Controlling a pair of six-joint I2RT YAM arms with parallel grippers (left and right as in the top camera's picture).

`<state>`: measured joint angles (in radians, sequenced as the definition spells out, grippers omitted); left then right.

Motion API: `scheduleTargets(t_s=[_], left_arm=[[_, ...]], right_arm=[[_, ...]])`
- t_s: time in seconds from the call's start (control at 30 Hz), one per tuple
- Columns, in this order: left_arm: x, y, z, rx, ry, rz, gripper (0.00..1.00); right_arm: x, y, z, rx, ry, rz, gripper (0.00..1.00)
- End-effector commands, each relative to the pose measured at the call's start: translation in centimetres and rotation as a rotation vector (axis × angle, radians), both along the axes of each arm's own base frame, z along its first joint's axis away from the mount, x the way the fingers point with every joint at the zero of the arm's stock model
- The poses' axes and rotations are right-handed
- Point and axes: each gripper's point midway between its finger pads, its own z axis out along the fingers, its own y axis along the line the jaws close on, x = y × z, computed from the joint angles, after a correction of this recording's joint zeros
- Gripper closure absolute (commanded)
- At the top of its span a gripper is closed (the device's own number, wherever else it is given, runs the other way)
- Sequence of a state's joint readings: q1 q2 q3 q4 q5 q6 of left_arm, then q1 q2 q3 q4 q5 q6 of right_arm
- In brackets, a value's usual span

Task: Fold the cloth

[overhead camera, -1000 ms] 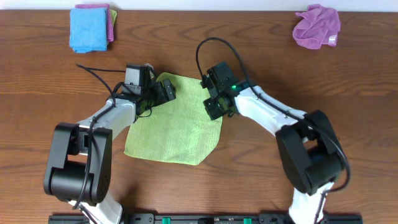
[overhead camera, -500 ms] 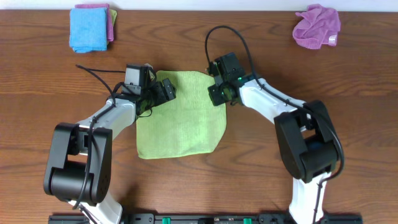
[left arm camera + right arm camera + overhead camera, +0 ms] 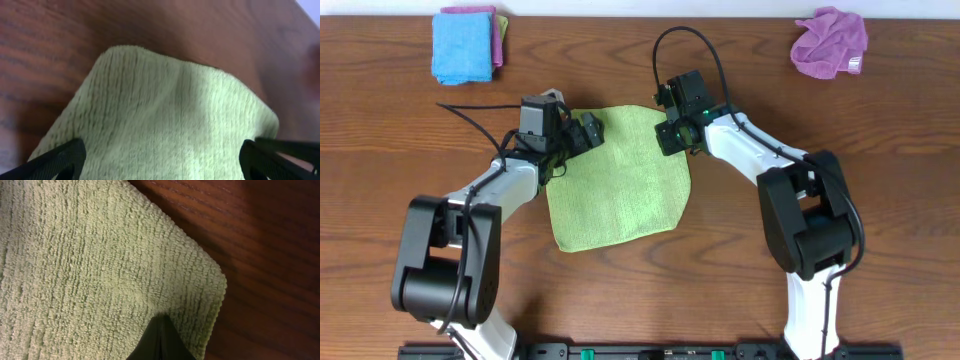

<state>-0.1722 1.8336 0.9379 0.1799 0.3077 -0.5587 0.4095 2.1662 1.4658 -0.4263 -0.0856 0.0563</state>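
Cloth (image 3: 620, 175), soft and limp, lies flat on the table (image 3: 400, 150) between the arms. Right fingers (image 3: 160, 340) pinch its far corner; left fingers (image 3: 55, 157) stand apart over the other, the likely hold.

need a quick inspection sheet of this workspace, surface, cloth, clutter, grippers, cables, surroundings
surface: brown wooden table, grain running left to right
job's things: lime green cloth spread flat mid-table, not yet folded
clutter: folded blue cloth on a pink-purple cloth, far left; crumpled purple cloth, far right
grippers: left gripper open, fingers either side of the cloth's far left corner; right gripper shut on its far right corner
cables: right arm's cable loops above the wrist; left arm's cable trails over the table
surroundings: pale strip beyond the far edge; black rail at the near edge
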Motion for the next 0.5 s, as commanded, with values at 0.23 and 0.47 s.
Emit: scheduleTargets(t_s=[0.23,0.47], left_arm=[[-0.7,-2.0,-2.0,-0.109,0.078,-0.067,0.44],[-1.1,-3.0,-1.4,-0.141,0.066,-0.130,0.94]], right_arm=[[-2.2,-1.8,-4.0,-0.056,0.122,-0.004,0.99],[-2.9,-2.0,-4.2,-0.068,0.151,-0.004,0.99]])
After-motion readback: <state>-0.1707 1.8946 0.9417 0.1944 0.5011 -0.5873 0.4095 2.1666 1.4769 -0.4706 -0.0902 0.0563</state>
